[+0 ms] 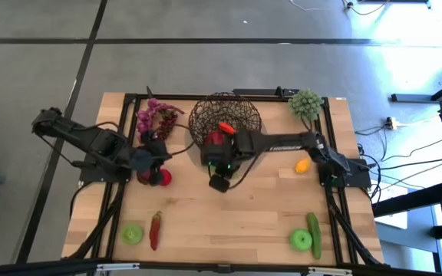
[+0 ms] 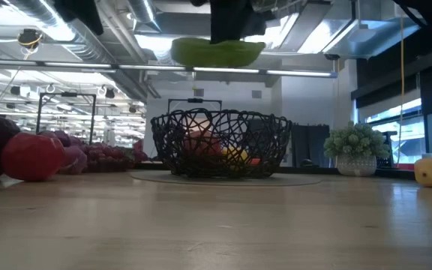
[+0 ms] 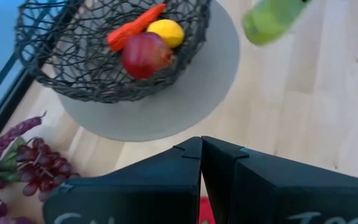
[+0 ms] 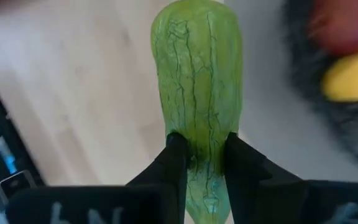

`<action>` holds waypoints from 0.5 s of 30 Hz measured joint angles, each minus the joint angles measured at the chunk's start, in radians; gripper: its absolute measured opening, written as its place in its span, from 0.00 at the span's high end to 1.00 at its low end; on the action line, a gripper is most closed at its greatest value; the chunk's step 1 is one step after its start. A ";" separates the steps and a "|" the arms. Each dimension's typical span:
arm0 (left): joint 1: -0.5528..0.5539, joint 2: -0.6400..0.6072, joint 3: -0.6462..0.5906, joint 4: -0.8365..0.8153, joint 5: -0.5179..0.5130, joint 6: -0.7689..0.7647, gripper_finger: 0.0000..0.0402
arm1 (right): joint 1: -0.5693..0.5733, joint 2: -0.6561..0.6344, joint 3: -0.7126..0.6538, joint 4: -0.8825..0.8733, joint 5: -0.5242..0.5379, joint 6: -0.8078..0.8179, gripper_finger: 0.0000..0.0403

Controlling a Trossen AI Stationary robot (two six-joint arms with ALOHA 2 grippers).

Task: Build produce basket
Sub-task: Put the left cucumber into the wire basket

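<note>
The dark woven-wire basket (image 1: 225, 119) stands on a grey round mat at the table's far middle. It holds a red apple (image 3: 145, 55), a lemon (image 3: 165, 31) and a carrot (image 3: 135, 26). My right gripper (image 1: 221, 172) hangs just near of the basket, shut on a green cucumber (image 4: 197, 93), which my right arm hides in the high view. My left gripper (image 1: 152, 161) is shut with nothing in it, above the red apples (image 1: 159, 178) at the left. Purple grapes (image 1: 156, 119) lie left of the basket. My right gripper pinches the cucumber's two long sides (image 4: 199, 146) between its two fingers (image 4: 173, 162). The fingers come steeply from above and lie across it, about at its middle (image 2: 217, 52). The cucumber hangs level, lifted well clear of the table.
A pale green bumpy cluster (image 1: 305, 103) sits at the far right, a yellow fruit (image 1: 302, 165) below it. Near the front edge lie a green apple (image 1: 133, 234) and red chilli (image 1: 156, 228) at left, and another green apple (image 1: 300, 240) and cucumber (image 1: 314, 230) at right.
</note>
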 joint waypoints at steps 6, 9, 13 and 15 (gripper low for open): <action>0.081 0.000 0.000 0.001 0.000 0.006 1.00 | -0.101 -0.071 0.000 -0.012 0.135 -0.099 0.83; 0.121 0.000 0.000 0.006 0.000 0.015 1.00 | -0.173 -0.096 0.000 -0.019 0.201 -0.106 0.83; 0.173 0.020 0.000 0.068 0.000 0.087 1.00 | -0.276 -0.097 -0.001 -0.016 0.175 -0.150 0.83; 0.202 0.029 0.000 0.106 -0.001 0.133 1.00 | -0.322 -0.087 -0.014 0.001 0.132 -0.182 0.83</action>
